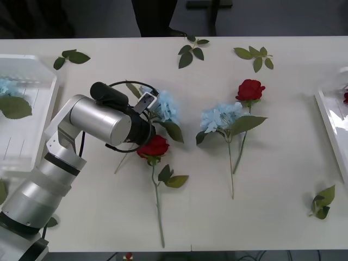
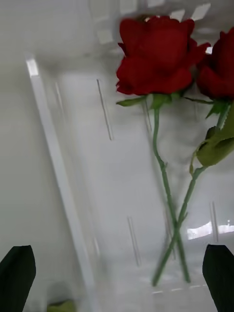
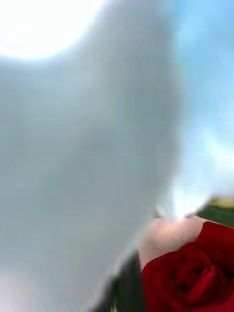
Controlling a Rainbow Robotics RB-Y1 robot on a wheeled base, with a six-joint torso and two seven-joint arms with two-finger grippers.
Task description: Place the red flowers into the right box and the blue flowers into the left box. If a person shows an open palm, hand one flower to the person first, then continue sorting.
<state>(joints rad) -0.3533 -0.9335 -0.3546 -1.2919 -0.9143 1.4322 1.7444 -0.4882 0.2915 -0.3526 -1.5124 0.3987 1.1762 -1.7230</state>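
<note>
My left gripper reaches over a blue flower near the table's middle, its pale petals very close to the wrist camera. A red flower lies just beside it, its bloom close by. Farther right lie a second blue flower and a red flower. The left box holds a blue flower. My right gripper hovers open over the right box, where two red flowers lie with crossed stems. The right box's rim is at the table's right edge.
Loose green leaf sprigs lie at the back left, back middle, back right and front right. A person's dark trouser legs stand beyond the far table edge. Bare tabletop lies between the flowers and the right box.
</note>
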